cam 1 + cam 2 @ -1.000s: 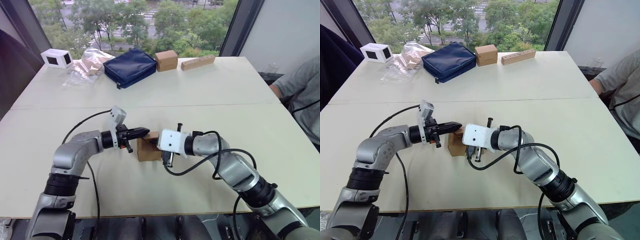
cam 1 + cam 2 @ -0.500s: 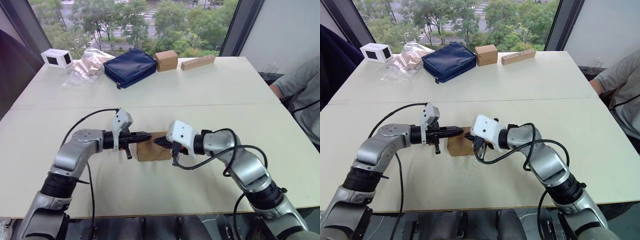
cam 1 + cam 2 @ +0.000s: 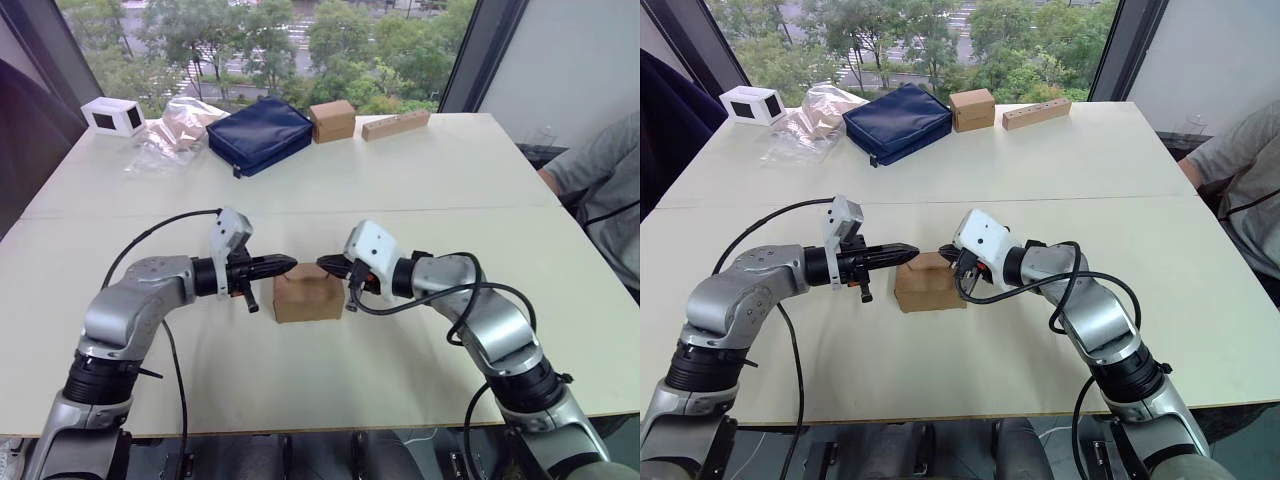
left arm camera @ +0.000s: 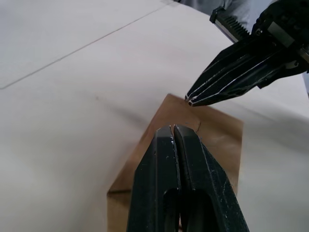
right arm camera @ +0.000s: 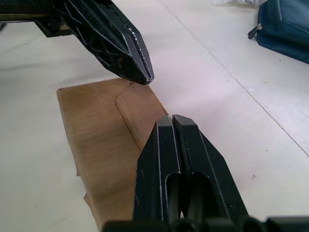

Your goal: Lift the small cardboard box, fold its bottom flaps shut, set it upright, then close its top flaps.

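The small cardboard box (image 3: 308, 298) rests on the white table (image 3: 420, 180) between my two arms. The top flaps (image 5: 101, 130) lie folded flat across its upward face, with a seam showing. The bottom flaps are hidden under the box. My left gripper (image 3: 290, 262) is shut, its tips just over the box's far left corner. My right gripper (image 3: 323, 264) is shut too, its tips just over the far right part of the box. The two sets of tips point at each other a short way apart, as the left wrist view (image 4: 173, 128) and the right wrist view (image 5: 171, 118) show. Neither holds anything.
Along the table's far edge lie a navy pouch (image 3: 260, 133), a smaller brown cube box (image 3: 333, 120), a long tan block (image 3: 396, 124), a clear plastic bag (image 3: 175, 130) and a white box (image 3: 112, 116). A person (image 3: 600, 175) sits at the right edge.
The box has not moved and still sits flat on the table. My right gripper has come up from the box's side to above its far edge. My left gripper has drawn back slightly.
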You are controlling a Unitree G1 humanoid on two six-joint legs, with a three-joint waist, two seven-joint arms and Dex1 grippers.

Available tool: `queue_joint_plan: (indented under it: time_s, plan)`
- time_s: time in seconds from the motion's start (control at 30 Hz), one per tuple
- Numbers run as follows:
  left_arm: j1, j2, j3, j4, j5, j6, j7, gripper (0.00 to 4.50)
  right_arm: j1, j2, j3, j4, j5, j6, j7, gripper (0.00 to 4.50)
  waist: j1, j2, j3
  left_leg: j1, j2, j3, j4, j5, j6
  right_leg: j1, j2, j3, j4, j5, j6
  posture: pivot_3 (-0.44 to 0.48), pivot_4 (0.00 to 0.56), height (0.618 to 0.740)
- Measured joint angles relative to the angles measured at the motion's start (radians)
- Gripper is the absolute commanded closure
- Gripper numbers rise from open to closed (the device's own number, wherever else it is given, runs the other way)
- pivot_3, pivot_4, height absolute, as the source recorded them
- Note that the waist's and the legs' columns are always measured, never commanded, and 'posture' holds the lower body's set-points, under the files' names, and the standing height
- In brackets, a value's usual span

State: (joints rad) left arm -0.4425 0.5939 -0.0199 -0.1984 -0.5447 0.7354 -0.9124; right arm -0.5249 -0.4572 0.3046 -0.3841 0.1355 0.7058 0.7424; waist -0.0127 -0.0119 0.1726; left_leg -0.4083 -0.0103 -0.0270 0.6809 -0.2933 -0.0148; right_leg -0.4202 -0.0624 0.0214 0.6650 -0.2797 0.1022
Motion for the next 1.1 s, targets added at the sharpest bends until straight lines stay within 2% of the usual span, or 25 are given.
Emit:
queue_joint_plan:
  time_s: [0.17, 0.33, 0.7, 0.8, 0.9, 0.93, 0.97, 1.1]
  plan:
    - [0.02, 0.011, -0.051, -0.002, 0.047, -0.03, -0.002, 4.46, -0.001, -0.009, 0.051, 0.012, -0.024, -0.026, 0.005, 4.5, -0.001, 0.0, 0.0, 0.0, 0.0, 0.0, 0.0, 0.0, 0.0, 0.0, 0.0, 0.0, 0.0, 0.0, 0.0, 0.0, 0.15, 0.74]
    - [0.025, 0.023, -0.103, 0.018, 0.121, -0.129, -0.019, 4.46, -0.006, -0.017, 0.092, 0.045, -0.072, -0.043, -0.01, 4.5, 0.0, 0.0, 0.0, 0.0, 0.0, 0.0, 0.0, 0.0, 0.0, 0.0, 0.0, 0.0, 0.0, 0.0, 0.0, 0.0, 0.15, 0.74]
    - [0.024, -0.021, -0.077, 0.049, 0.097, -0.138, 0.0, 4.46, 0.01, -0.008, 0.077, 0.044, -0.079, -0.079, -0.012, 4.5, 0.0, 0.0, 0.0, 0.0, 0.0, 0.0, 0.0, 0.0, 0.0, 0.001, 0.0, 0.0, 0.0, 0.0, 0.0, 0.0, 0.15, 0.74]
    - [0.024, -0.046, 0.0, 0.052, 0.054, -0.115, 0.04, 4.46, 0.033, 0.031, -0.001, 0.031, -0.026, -0.106, -0.025, 4.5, 0.0, 0.0, 0.0, 0.0, 0.0, 0.0, 0.0, 0.0, 0.0, 0.0, 0.0, 0.0, 0.0, 0.0, 0.0, 0.0, 0.15, 0.74]
    - [0.014, -0.086, 0.135, 0.036, -0.036, -0.084, 0.12, 4.46, 0.031, 0.116, -0.19, -0.015, 0.132, -0.102, -0.053, 4.5, 0.0, 0.0, 0.0, 0.0, 0.001, 0.0, 0.0, 0.0, 0.0, 0.0, 0.0, 0.0, 0.0, 0.0, 0.0, 0.0, 0.15, 0.74]
    - [0.014, -0.074, 0.163, 0.025, -0.061, -0.062, 0.125, 4.46, 0.027, 0.128, -0.237, -0.03, 0.176, -0.093, -0.059, 4.5, -0.001, 0.0, 0.0, 0.0, 0.001, 0.0, 0.0, 0.0, 0.0, 0.0, 0.0, 0.0, 0.0, 0.0, 0.0, 0.0, 0.15, 0.74]
    - [0.022, -0.022, 0.183, 0.002, -0.097, -0.008, 0.119, 4.46, 0.032, 0.123, -0.3, -0.053, 0.246, -0.062, -0.057, 4.5, -0.001, 0.0, 0.0, 0.0, 0.001, -0.001, -0.001, 0.0, 0.0, 0.0, 0.0, 0.0, 0.0, 0.0, 0.0, 0.0, 0.15, 0.74]
    - [0.129, 0.117, 0.254, -0.037, -0.145, 0.109, 0.094, 4.46, 0.134, 0.031, -0.44, -0.1, 0.376, 0.022, -0.031, 4.5, -0.002, 0.0, 0.0, 0.0, 0.0, 0.0, -0.002, 0.0, 0.0, 0.0, -0.001, 0.0, -0.001, 0.0, 0.0, 0.0, 0.15, 0.74]
